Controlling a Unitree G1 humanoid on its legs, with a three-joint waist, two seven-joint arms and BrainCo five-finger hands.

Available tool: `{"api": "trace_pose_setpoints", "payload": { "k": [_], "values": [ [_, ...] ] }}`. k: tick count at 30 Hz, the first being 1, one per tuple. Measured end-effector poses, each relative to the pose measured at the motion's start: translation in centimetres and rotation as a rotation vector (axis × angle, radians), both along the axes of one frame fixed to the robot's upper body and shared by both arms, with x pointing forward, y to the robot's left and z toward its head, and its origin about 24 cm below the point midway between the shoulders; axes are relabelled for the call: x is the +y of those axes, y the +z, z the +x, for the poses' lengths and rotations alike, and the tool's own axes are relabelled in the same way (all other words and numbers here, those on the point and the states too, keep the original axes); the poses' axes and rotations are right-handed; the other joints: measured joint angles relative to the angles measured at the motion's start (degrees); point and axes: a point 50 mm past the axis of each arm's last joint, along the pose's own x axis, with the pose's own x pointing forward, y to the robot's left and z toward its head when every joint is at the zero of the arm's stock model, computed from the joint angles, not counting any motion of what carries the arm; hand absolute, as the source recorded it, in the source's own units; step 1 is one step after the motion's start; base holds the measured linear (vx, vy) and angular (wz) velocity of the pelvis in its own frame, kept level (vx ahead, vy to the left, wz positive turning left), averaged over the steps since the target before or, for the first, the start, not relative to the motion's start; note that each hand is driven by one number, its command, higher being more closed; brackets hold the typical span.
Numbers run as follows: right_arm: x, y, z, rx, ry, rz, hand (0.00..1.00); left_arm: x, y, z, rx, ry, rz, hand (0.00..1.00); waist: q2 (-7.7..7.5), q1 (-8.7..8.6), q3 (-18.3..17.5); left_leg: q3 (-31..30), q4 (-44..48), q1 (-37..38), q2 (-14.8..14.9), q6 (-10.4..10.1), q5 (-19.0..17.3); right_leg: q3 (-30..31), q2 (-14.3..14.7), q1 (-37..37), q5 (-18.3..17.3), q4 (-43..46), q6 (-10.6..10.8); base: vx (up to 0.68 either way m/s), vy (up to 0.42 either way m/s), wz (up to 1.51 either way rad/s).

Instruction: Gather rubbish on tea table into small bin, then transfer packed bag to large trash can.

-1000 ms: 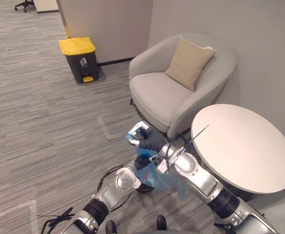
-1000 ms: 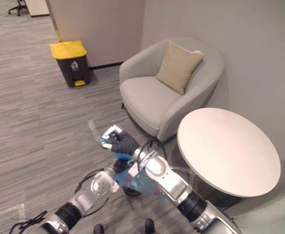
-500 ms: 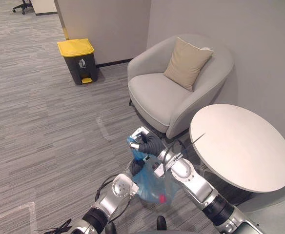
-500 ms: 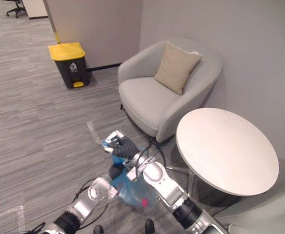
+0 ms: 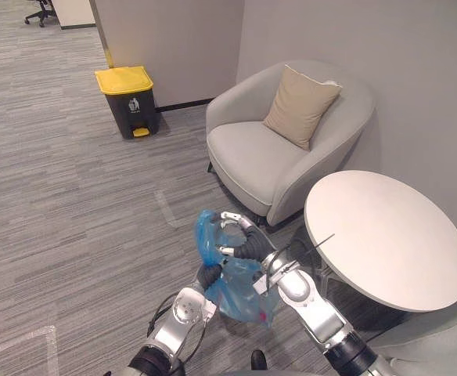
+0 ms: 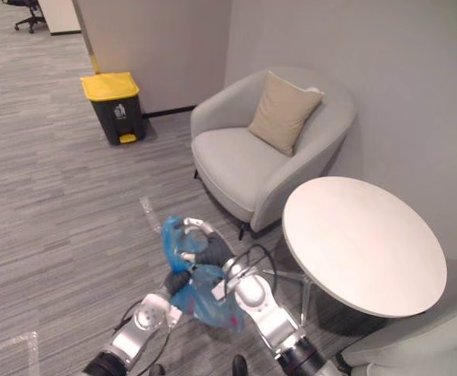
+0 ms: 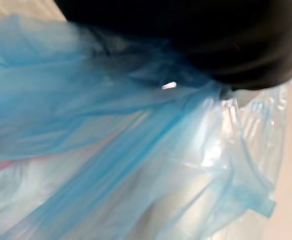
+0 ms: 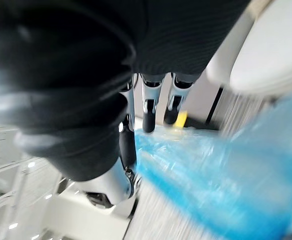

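While the thin blue plastic bag [image 5: 236, 291] is held up off the grey carpet floor [image 5: 72, 204] beside the round white table [image 5: 385, 235], its top is clenched in the right hand [image 5: 244, 244]. The left hand [image 5: 207, 276] is seen against the bag, but its grip cannot be told. The dark large trash can with the yellow lid [image 5: 128, 98] is well apart. The bag could be dropped or torn if the thin top slips during carrying.

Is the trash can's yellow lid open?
No, the lid lies flat and shut on top of the dark trash can.
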Motion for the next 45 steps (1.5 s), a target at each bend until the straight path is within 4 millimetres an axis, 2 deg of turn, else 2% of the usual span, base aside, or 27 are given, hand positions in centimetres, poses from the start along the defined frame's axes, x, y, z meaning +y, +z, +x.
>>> {"api": "trace_pose_setpoints", "payload": {
  "k": [5, 8, 10, 12, 13, 14, 15, 17, 18, 20, 21, 23, 27, 31, 33, 34, 35, 37, 38, 39, 40, 41, 42, 43, 44, 45],
  "values": [
    [-3.4, 0.1, -0.7, -0.08, -0.148, -0.094, 0.0, 1.7, -0.4, -0.5, 0.019, 0.099, -0.015, 1.0, -0.01, 0.01, 0.0, 0.0, 0.0, 0.0, 0.0, 0.0, 0.0, 0.0, 0.0, 0.0, -0.1, -0.1, 0.0, 0.0, 0.0, 0.0],
    [-5.0, -0.7, -1.5, -0.058, -0.232, -0.098, 0.0, 2.5, -0.9, -1.1, 0.042, 0.148, -0.027, 1.0, 0.0, -0.13, 0.0, 0.0, 0.0, 0.0, 0.0, 0.0, 0.0, 0.0, 0.0, 0.0, -0.1, -0.1, 0.1, 0.0, 0.0, 0.0],
    [-5.9, -2.0, -1.8, -0.009, -0.303, -0.092, 0.0, 3.8, -1.3, -1.8, 0.065, 0.208, -0.03, 1.0, 0.1, -0.35, 0.0, 0.0, 0.0, 0.0, -0.1, 0.0, 0.0, -0.3, 0.0, 0.0, -0.1, -0.3, 0.1, 0.0, 0.0, 0.0],
    [-7.0, -4.5, -2.1, 0.106, -0.394, -0.08, 0.0, 4.9, -1.8, -2.5, 0.091, 0.271, -0.042, 1.0, 0.23, -0.37, 0.1, -0.3, 0.0, 0.0, -0.1, -0.1, -0.1, -0.6, -0.1, 0.1, -0.1, -0.4, 0.0, 0.0, 0.0, 0.04],
    [-7.2, -5.1, -2.3, 0.132, -0.409, -0.079, 0.0, 5.1, -1.9, -2.7, 0.097, 0.284, -0.046, 1.0, 0.3, -0.35, 0.1, -0.3, 0.0, 0.0, -0.2, -0.2, -0.1, -0.7, -0.1, 0.1, -0.1, -0.4, 0.0, 0.0, 0.001, 0.06],
    [-7.7, -6.7, -2.7, 0.205, -0.439, -0.088, 0.0, 5.6, -2.3, -3.1, 0.119, 0.31, -0.049, 1.0, 0.55, -0.3, 0.2, -0.5, 0.0, 0.0, -0.2, -0.3, -0.3, -0.9, -0.2, 0.2, -0.1, -0.5, 0.0, 0.0, 0.001, 0.05],
    [-7.9, -7.3, -2.9, 0.236, -0.451, -0.086, 0.0, 5.8, -2.5, -3.2, 0.128, 0.321, -0.048, 1.0, 0.66, -0.31, 0.3, -0.6, 0.0, 0.0, -0.3, -0.4, -0.3, -1.0, -0.2, 0.3, -0.1, -0.5, 0.0, -0.01, 0.002, 0.07],
    [-9.1, -11.1, -4.2, 0.435, -0.535, -0.065, 0.0, 6.8, -3.4, -4.3, 0.188, 0.382, -0.052, 1.0, 1.45, -0.34, 0.6, -1.3, 0.0, 0.0, -0.5, -0.6, -0.5, -1.8, -0.5, 1.1, -0.1, -1.3, 0.1, 0.0, 0.0, 0.14],
    [-9.3, -11.7, -4.5, 0.468, -0.551, -0.061, 0.0, 7.0, -3.6, -4.5, 0.196, 0.393, -0.056, 1.0, 1.54, -0.33, 0.6, -1.4, 0.0, 0.0, -0.5, -0.6, -0.5, -1.9, -0.5, 1.2, -0.1, -1.3, 0.1, 0.01, -0.001, 0.14],
    [-10.6, -14.9, -6.4, 0.653, -0.632, -0.058, 0.0, 7.8, -4.4, -5.7, 0.245, 0.457, -0.073, 1.0, 2.17, -0.02, 0.9, -1.7, 0.0, 0.1, -0.5, -0.6, -0.5, -2.2, -0.5, 1.5, -0.1, -1.4, 0.0, 0.01, -0.002, 0.08],
    [-10.8, -15.4, -6.8, 0.68, -0.641, -0.06, 0.0, 7.9, -4.6, -5.9, 0.254, 0.464, -0.072, 1.0, 2.25, 0.07, 0.9, -1.7, 0.0, 0.1, -0.5, -0.6, -0.5, -2.2, -0.5, 1.6, -0.1, -1.4, 0.0, 0.02, -0.004, 0.04],
    [-11.6, -17.7, -8.9, 0.824, -0.692, -0.075, 0.0, 8.5, -5.5, -7.3, 0.313, 0.51, -0.072, 1.0, 2.73, 0.68, 1.2, -1.6, 0.0, 1.0, -0.5, -0.5, -0.6, -2.2, -0.5, 2.4, -0.3, -1.5, 0.0, 0.0, 0.0, 0.0],
    [-12.5, -19.9, -11.3, 0.987, -0.763, -0.081, 0.0, 9.0, -6.8, -9.2, 0.399, 0.55, -0.076, 1.0, 3.29, 1.12, 1.8, -1.7, 0.0, 1.4, -0.5, -0.3, -0.7, -2.3, -0.5, 2.8, -0.6, -1.4, 0.0, 0.0, -0.001, 0.01],
    [-12.7, -20.3, -11.6, 1.032, -0.79, -0.07, 0.0, 9.5, -7.4, -10.3, 0.442, 0.595, -0.079, 1.0, 3.48, 1.31, 4.0, -1.6, 0.0, 2.0, -0.6, -0.2, -0.7, -1.9, -0.5, 2.3, -1.3, 0.6, 0.1, -0.01, 0.002, -0.03],
    [-12.6, -20.1, -10.5, 1.013, -0.796, -0.064, 0.0, 10.0, -7.3, -10.3, 0.437, 0.619, -0.085, 1.0, 3.01, 1.51, 6.6, -1.9, 1.7, 0.7, -0.9, 0.0, -1.6, -1.6, -0.8, -1.4, -5.0, 8.6, 0.2, -0.05, 0.007, 0.04],
    [-12.5, -20.0, -10.4, 1.012, -0.796, -0.063, 0.0, 10.1, -7.3, -10.2, 0.433, 0.624, -0.086, 1.0, 2.77, 1.52, 6.9, -2.1, 2.5, 0.1, -1.0, 0.1, -1.9, -1.6, -1.0, -2.2, -5.7, 10.0, 0.1, -0.05, 0.002, 0.29],
    [-12.5, -20.1, -10.4, 1.02, -0.799, -0.065, 0.0, 10.2, -7.1, -9.7, 0.42, 0.633, -0.096, 1.0, 1.86, 1.66, 7.9, -3.3, 7.1, -2.9, -1.6, 0.7, -3.8, -1.8, -2.0, -4.7, -8.0, 15.1, 0.6, -0.04, 0.004, 0.39],
    [-12.5, -20.2, -10.7, 1.028, -0.809, -0.061, 0.0, 10.0, -7.1, -9.6, 0.415, 0.634, -0.104, 1.0, 2.03, 1.82, 7.9, -4.8, 10.5, -5.2, -1.6, 1.7, -4.8, -2.1, -2.4, -4.7, -8.6, 16.0, 1.5, -0.04, 0.004, 0.5],
    [-12.3, -20.3, -10.8, 1.032, -0.809, -0.053, 0.0, 9.8, -6.9, -9.3, 0.4, 0.631, -0.108, 1.0, 2.37, 1.67, 8.4, -6.3, 13.0, -7.2, -1.2, 1.7, -5.2, -0.1, -2.1, -5.8, -12.3, 22.2, 2.3, 0.0, -0.02, 0.68],
    [-12.1, -20.4, -11.1, 1.04, -0.809, -0.053, 0.0, 9.8, -6.7, -9.0, 0.39, 0.627, -0.108, 1.0, 2.37, 1.61, 8.4, -7.4, 13.9, -7.6, -1.7, 1.6, -5.2, 1.0, -1.7, -6.3, -14.7, 26.5, 2.2, 0.02, -0.072, 1.11],
    [-11.6, -20.7, -11.5, 1.058, -0.796, -0.052, 0.0, 9.9, -6.4, -8.7, 0.37, 0.627, -0.106, 1.0, 1.39, 2.05, 8.3, -9.6, 14.9, -8.1, -3.1, 1.4, -5.2, 2.4, -1.8, -5.7, -18.1, 30.1, 1.7, 0.02, -0.125, 0.86],
    [-11.4, -20.6, -11.3, 1.054, -0.792, -0.042, 0.0, 9.9, -6.4, -8.6, 0.364, 0.631, -0.107, 1.0, 0.74, 2.86, 8.2, -10.0, 15.2, -8.5, -3.4, 1.2, -5.2, 3.7, -1.9, -5.1, -19.4, 29.3, 1.4, -0.05, -0.157, 0.74],
    [-11.4, -20.2, -10.3, 1.027, -0.788, -0.035, 0.0, 9.5, -6.4, -8.7, 0.366, 0.635, -0.122, 1.0, 1.65, 4.21, 8.1, -11.2, 15.3, -10.1, -2.8, 0.7, -4.8, 3.1, -0.9, -4.4, -20.1, 26.0, 0.1, -0.07, -0.105, 0.31],
    [-11.5, -20.1, -9.8, 1.013, -0.788, -0.034, 0.0, 9.3, -6.4, -8.6, 0.366, 0.634, -0.13, 1.0, 2.25, 4.27, 8.3, -11.8, 15.2, -10.6, -2.5, 0.7, -4.4, 2.7, -0.4, -4.4, -19.5, 25.3, -0.3, -0.16, -0.111, 0.45],
    [-11.5, -19.4, -8.3, 0.966, -0.785, -0.026, 0.0, 8.5, -6.5, -8.4, 0.364, 0.628, -0.154, 1.0, 4.15, 4.9, 9.3, -13.9, 13.4, -12.3, -1.2, 0.1, -2.2, 0.7, 1.0, -5.7, -18.7, 24.6, -1.4, -0.18, -0.129, 0.55],
    [-11.5, -19.1, -7.9, 0.945, -0.787, -0.02, 0.0, 7.9, -6.5, -8.1, 0.364, 0.616, -0.167, 1.0, 5.02, 4.99, 9.8, -15.3, 11.8, -13.1, -0.7, -0.3, -0.3, -0.8, 1.8, -6.5, -18.1, 24.7, -1.6, -0.21, -0.171, 0.6]
  ]
}}
